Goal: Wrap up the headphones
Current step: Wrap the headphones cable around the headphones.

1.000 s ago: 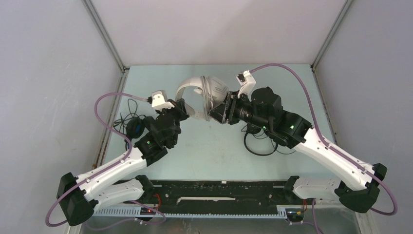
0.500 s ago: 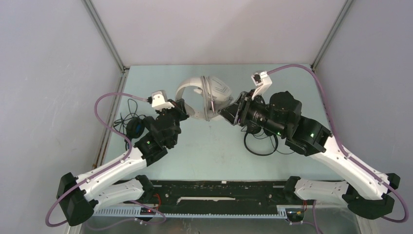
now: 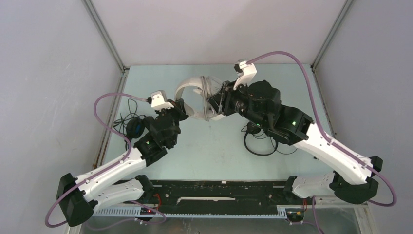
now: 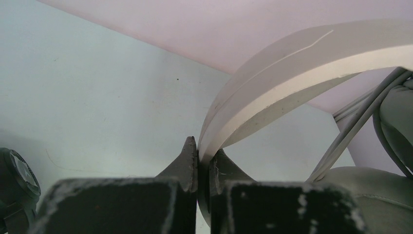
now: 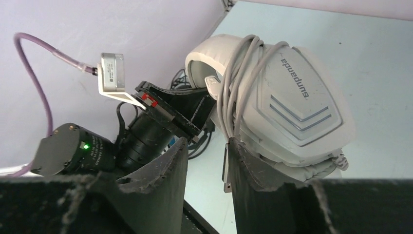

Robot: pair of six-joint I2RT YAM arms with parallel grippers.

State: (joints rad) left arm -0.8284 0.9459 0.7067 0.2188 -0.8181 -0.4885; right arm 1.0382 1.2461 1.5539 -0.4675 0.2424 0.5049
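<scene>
The white-grey headphones (image 3: pixel 195 87) are held up over the far middle of the table. My left gripper (image 3: pixel 185 109) is shut on their white headband (image 4: pixel 272 92). The grey cable (image 5: pixel 238 83) is wound several times around the ear cup (image 5: pixel 297 112). Its metal plug (image 5: pixel 227 170) hangs at the inner side of one right finger. My right gripper (image 3: pixel 215 104) is open, right beside the ear cup, with the table showing between the jaws (image 5: pixel 207 144). The black headphones with blue lining (image 3: pixel 134 127) lie at the left. The slim black headphones (image 3: pixel 258 141) lie under my right arm.
Walls and a metal frame close in the table (image 3: pixel 214 151) on three sides. The black set's ear cup (image 4: pixel 14 180) shows low left in the left wrist view. A black rail (image 3: pixel 219 187) runs along the near edge.
My right gripper pulled back to the right, then swung up and left to the ear cup. The left gripper held the headband still.
</scene>
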